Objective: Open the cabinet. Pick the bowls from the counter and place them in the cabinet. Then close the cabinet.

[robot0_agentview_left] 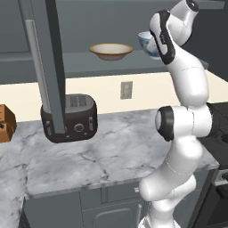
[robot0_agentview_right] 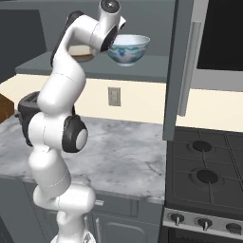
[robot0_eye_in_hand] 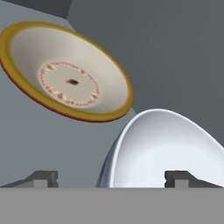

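**Both bowls on cabinet shelf; claw released**

Left base view, scanning from 9 o'clock across. A brown wooden block (robot0_agentview_left: pixel 5 123) sits at the far left edge on the desk (robot0_agentview_left: pixel 111 151), the white-and-grey veined marble top. Next, the open cabinet door (robot0_agentview_left: pixel 44 58) hangs edge-on, its silver bar handle (robot0_agentview_left: pixel 38 71) running vertically. Behind the door's lower end stands a dark toaster (robot0_agentview_left: pixel 75 118) on the desk. At about 12 o'clock the cream bowl (robot0_agentview_left: pixel 111 50) with tan rim rests upright on the grey shelf (robot0_agentview_left: pixel 89 60) of the cabinet. A wall outlet (robot0_agentview_left: pixel 126 90) sits on the cream backsplash below it. At 1 o'clock the white bowl with blue pattern (robot0_agentview_left: pixel 147 42) is also on the shelf, to the right of the cream bowl and apart from it, partly hidden by the arm.

Right base view. The arm rises at 9 o'clock and reaches up to the shelf at 11 o'clock. The blue-patterned bowl stands upright on the shelf just right of the wrist. The right cabinet door (robot0_agentview_right: pixel 182 66) stands open at 2 o'clock. A stove (robot0_agentview_right: pixel 209 175) with dark burners fills 4 o'clock.

Hand view. The claw (robot0_eye_in_hand: pixel 111 177) is released: its two fingertips (robot0_eye_in_hand: pixel 41 178) stand wide apart at 6 o'clock, gripping nothing. The white bowl lies between and beyond them, toward 5 o'clock; contact with the tips cannot be told. The cream bowl lies at 10 o'clock.
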